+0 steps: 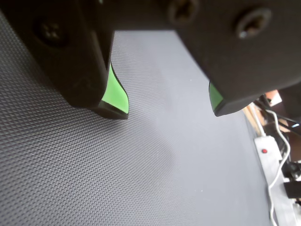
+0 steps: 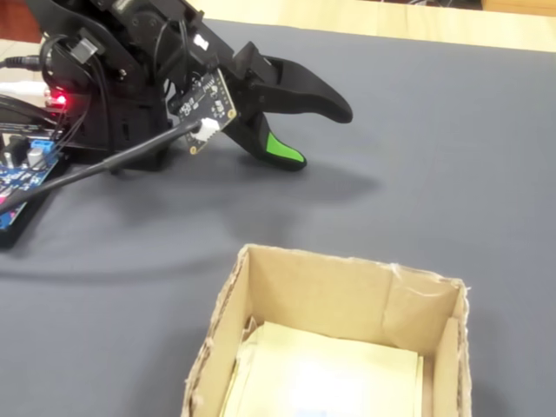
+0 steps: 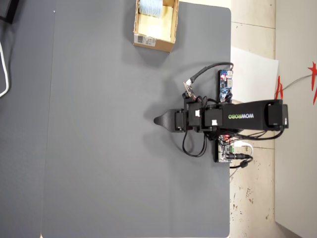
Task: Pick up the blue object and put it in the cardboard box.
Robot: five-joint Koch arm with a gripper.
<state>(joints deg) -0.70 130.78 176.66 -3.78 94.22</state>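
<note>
- Now my hand (image 1: 169, 113) hangs low over the grey tabletop (image 3: 99, 148), jaws wide and empty.
- Overhead, the blue object (image 3: 149, 7) already lies inside the cardboard box (image 3: 153, 43) at twelve o'clock, so I judge the task done.

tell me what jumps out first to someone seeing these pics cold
The black arm lies low over the dark grey mat, and its gripper stands open with bright green pads and nothing between them. The cardboard box sits at the mat's top edge in the overhead view, with the pale blue object already inside it. A small red light glows at the arm's base.
</note>
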